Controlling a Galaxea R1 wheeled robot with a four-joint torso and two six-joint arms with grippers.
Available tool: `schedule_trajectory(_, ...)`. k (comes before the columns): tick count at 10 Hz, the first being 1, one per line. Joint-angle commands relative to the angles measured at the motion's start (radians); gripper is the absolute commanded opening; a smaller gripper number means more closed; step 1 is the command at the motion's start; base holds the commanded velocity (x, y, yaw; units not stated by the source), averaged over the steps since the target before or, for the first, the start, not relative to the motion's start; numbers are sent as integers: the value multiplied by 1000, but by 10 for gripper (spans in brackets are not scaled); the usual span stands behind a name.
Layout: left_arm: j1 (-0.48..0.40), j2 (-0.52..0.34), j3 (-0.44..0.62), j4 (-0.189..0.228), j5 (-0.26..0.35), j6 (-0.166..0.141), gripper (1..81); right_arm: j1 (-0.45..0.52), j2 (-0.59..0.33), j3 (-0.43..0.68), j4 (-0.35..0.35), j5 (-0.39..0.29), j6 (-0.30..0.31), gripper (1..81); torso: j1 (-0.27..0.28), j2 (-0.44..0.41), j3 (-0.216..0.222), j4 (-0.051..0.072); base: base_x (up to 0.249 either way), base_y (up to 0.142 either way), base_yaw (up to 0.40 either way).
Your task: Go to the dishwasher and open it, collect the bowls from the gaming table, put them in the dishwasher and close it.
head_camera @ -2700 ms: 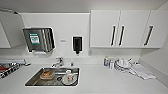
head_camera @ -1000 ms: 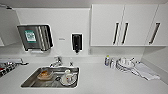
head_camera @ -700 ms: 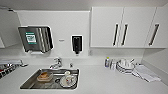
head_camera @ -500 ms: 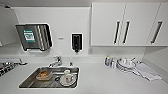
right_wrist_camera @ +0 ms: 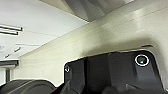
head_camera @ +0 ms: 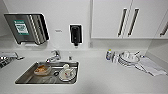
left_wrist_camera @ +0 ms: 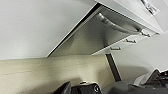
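- The desk (head_camera: 100,77) has a wide bare stretch in the lower middle of the head view, between the sink (head_camera: 25,78) and the stack of dishes (head_camera: 128,59).
- The sink, lower left, is crowded: a bowl (head_camera: 42,70) and a plate with a cup (head_camera: 67,73) lie in it, and the tap (head_camera: 53,57) stands at its back edge.
- At the right, a small bottle (head_camera: 108,54), the dishes and a cloth (head_camera: 152,66) occupy the desk.
- Above, a paper dispenser (head_camera: 26,28), a dark soap dispenser (head_camera: 75,34) and wall cupboards (head_camera: 112,18) stick out from the wall.
- In the left wrist view, the steel front of the dishwasher (left_wrist_camera: 100,37) with its bar handle (left_wrist_camera: 113,25) stands near a pale floor (left_wrist_camera: 50,72).
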Motion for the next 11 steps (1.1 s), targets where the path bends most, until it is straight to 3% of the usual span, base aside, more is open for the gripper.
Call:
schedule_trajectory(1,-81,-56,33,3,37,-1,811,152,-173,185,3,-44,75,811,61,-96,2,0,0,0,0)
schedule_trajectory(4,-81,-56,28,1,37,-2,811,226,-311,323,3,-44,153,811,115,-180,-14,0,0,0,0)
schedule_trajectory(6,-80,-55,28,1,37,-1,811,247,-348,355,3,-44,170,811,158,-248,-39,0,0,0,0)
schedule_trajectory(7,-81,-53,27,1,37,-3,811,253,-364,363,5,-44,177,811,183,-288,-16,0,0,0,0)
schedule_trajectory(9,-81,-52,25,1,37,-1,811,255,-388,374,3,-44,211,811,225,-354,-24,0,0,0,0)
schedule_trajectory(10,-81,-50,25,1,37,-1,811,261,-402,380,3,-45,241,811,246,-388,-108,0,0,0,0)
schedule_trajectory(11,-80,-47,25,0,37,-1,811,270,-410,381,0,-51,274,811,268,-422,-119,0,0,0,0)
